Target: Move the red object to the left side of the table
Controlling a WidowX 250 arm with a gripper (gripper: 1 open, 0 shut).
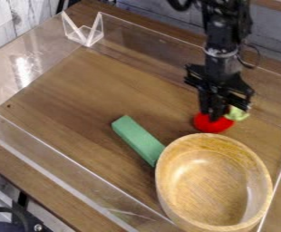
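Observation:
The red object [209,121], a small round toy fruit with a green leafy tip, sits on the table [94,91] at the right, just behind the wooden bowl. My gripper [219,111] points straight down onto it. Its black fingers are drawn in against the fruit's sides, and only the fruit's lower part shows below them. The fruit still rests on the wood.
A large round wooden bowl [168,168] fills the near right corner, close in front of the fruit. A flat green block [138,139] lies to the bowl's left. Low clear plastic walls edge the table, and a small clear stand [82,29] sits at the far left.

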